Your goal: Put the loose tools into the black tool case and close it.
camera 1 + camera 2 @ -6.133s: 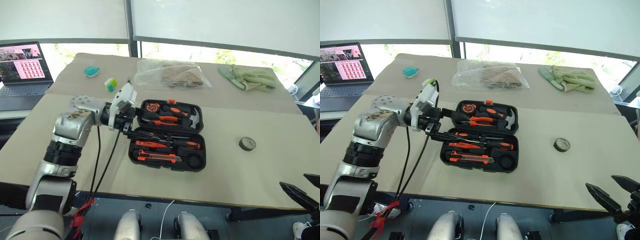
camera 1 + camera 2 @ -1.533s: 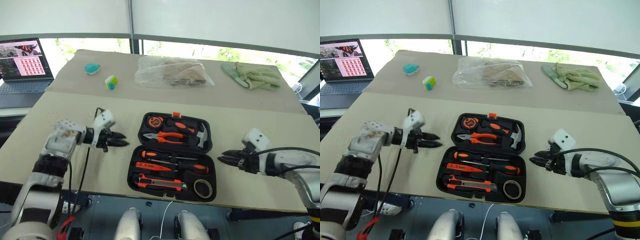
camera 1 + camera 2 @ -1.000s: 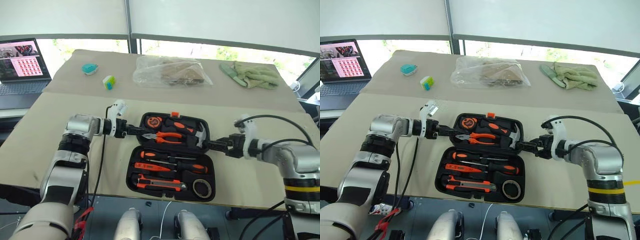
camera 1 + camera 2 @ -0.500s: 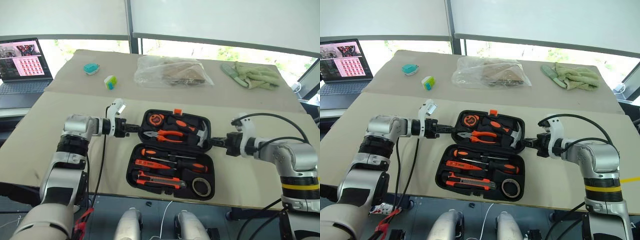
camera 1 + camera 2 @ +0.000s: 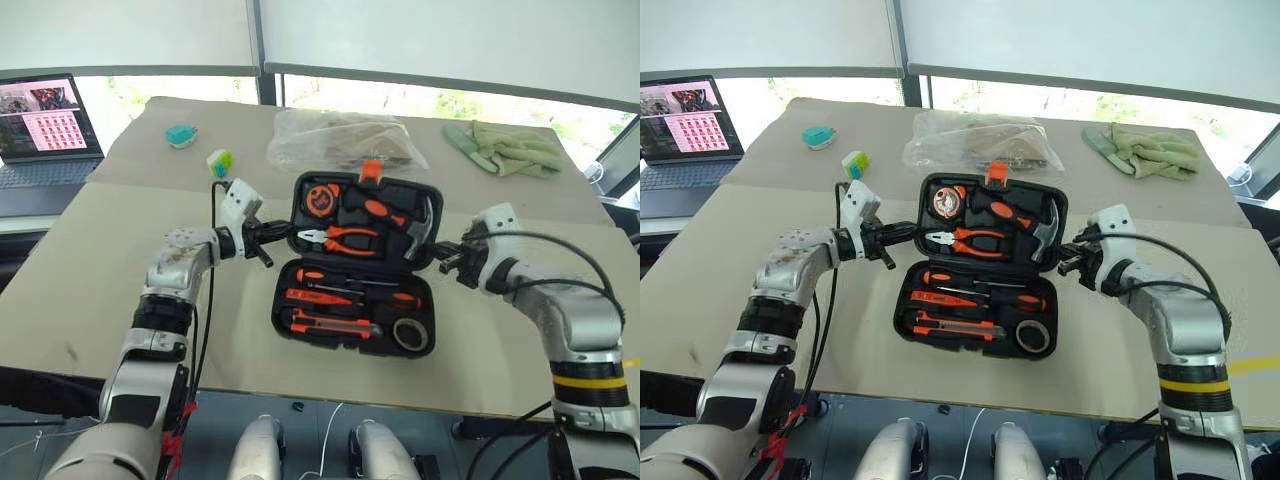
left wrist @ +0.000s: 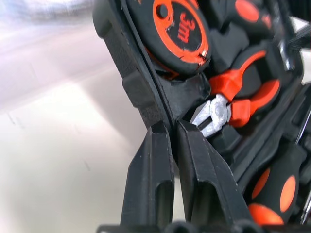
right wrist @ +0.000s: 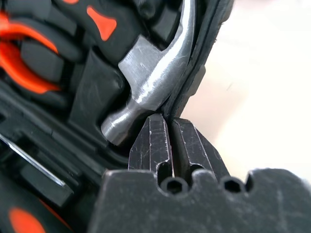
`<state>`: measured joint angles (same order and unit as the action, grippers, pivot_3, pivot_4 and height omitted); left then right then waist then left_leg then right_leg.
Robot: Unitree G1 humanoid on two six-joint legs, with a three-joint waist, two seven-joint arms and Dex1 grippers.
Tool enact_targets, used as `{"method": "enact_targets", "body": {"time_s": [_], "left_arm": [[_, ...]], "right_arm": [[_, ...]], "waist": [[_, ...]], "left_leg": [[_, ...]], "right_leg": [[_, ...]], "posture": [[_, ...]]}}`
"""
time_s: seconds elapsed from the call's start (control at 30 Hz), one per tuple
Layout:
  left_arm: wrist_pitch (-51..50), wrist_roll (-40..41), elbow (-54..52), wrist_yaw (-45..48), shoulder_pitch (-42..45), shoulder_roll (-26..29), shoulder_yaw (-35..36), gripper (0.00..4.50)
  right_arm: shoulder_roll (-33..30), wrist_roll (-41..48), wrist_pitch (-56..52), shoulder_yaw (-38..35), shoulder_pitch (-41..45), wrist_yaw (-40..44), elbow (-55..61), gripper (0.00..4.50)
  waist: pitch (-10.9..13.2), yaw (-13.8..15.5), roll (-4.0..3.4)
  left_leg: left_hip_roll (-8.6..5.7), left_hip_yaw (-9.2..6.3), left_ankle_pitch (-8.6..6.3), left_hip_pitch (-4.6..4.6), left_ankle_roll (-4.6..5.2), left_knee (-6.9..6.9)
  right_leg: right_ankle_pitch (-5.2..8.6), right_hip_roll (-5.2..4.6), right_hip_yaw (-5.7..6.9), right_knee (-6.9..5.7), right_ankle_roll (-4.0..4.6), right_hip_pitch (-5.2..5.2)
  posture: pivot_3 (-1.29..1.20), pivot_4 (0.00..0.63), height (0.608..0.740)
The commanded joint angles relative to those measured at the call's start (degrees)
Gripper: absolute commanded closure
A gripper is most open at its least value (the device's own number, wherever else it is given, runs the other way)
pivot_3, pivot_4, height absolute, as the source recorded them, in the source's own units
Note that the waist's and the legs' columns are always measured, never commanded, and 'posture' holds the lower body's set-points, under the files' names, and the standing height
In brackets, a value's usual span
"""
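Now my left gripper (image 5: 268, 240) and right gripper (image 5: 448, 255), jaws clenched on the lid's side rims, tip the black tool case (image 5: 358, 262) shut; next, fold it down and latch.

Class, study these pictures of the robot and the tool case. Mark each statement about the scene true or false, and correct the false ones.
1. The left gripper is shut on the left edge of the black tool case's lid. True.
2. The case is fully closed and latched. False: its lid is part raised, with the tools showing.
3. The grey tape roll lies loose on the table. False: it sits in the case's near right corner.
4. The right gripper pinches the lid's right edge beside the hammer. True.
5. A clear plastic bag lies beyond the case. True.
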<state>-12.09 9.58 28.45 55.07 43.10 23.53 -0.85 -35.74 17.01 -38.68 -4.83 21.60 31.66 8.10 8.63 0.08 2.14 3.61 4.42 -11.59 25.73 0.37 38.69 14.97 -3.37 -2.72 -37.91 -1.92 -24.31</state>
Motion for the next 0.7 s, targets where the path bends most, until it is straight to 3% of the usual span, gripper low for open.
{"method": "enact_targets", "body": {"time_s": [0.03,0.2,0.37,0.6,0.7], "left_arm": [[14.1,-4.7,-3.0,-3.1,-2.7,0.3,-2.2,4.50],[22.4,-7.0,-3.0,-7.8,-6.5,0.6,-1.8,4.50],[27.6,-7.9,-7.6,-12.9,-12.4,1.4,-0.3,4.50],[27.6,-7.8,-13.8,-16.1,-21.1,3.2,1.2,4.50],[24.5,-5.4,-18.2,-15.5,-24.5,5.1,3.0,3.55]], "right_arm": [[0.1,-4.7,14.2,0.2,-3.1,-0.4,4.3,4.46],[0.3,-9.4,27.0,-0.2,-8.7,-1.4,6.4,4.46],[-2.8,-19.6,47.1,1.0,-18.2,-2.6,5.4,4.46],[-6.5,-29.7,65.6,1.2,-26.4,-6.1,2.7,4.46],[-7.4,-26.9,66.0,-1.4,-30.3,-4.8,5.9,3.49]], "waist": [[0.0,0.1,0.00],[0.0,0.1,-0.01],[0.0,-0.1,-0.03],[0.0,-0.6,-0.05],[0.0,-0.9,-0.05]], "left_leg": [[0.00,0.01,0.00,-0.02,0.00,-0.01],[0.01,0.05,0.00,-0.14,0.00,0.04],[0.03,0.08,0.00,-0.21,-0.01,0.03],[0.09,0.20,0.01,-0.54,-0.03,0.01],[0.12,0.24,0.02,-0.61,-0.04,0.01]], "right_leg": [[0.00,0.00,0.00,0.02,0.00,0.01],[0.00,-0.01,-0.01,-0.06,0.00,0.10],[0.00,0.00,-0.04,-0.08,0.00,0.13],[0.00,0.01,-0.10,-0.13,0.01,0.34],[-0.01,0.03,-0.13,-0.13,0.02,0.39]], "posture": [[0.00,0.150,0.740],[0.00,0.150,0.740],[0.00,0.150,0.740],[0.00,0.150,0.740],[0.00,0.150,0.740]]}}
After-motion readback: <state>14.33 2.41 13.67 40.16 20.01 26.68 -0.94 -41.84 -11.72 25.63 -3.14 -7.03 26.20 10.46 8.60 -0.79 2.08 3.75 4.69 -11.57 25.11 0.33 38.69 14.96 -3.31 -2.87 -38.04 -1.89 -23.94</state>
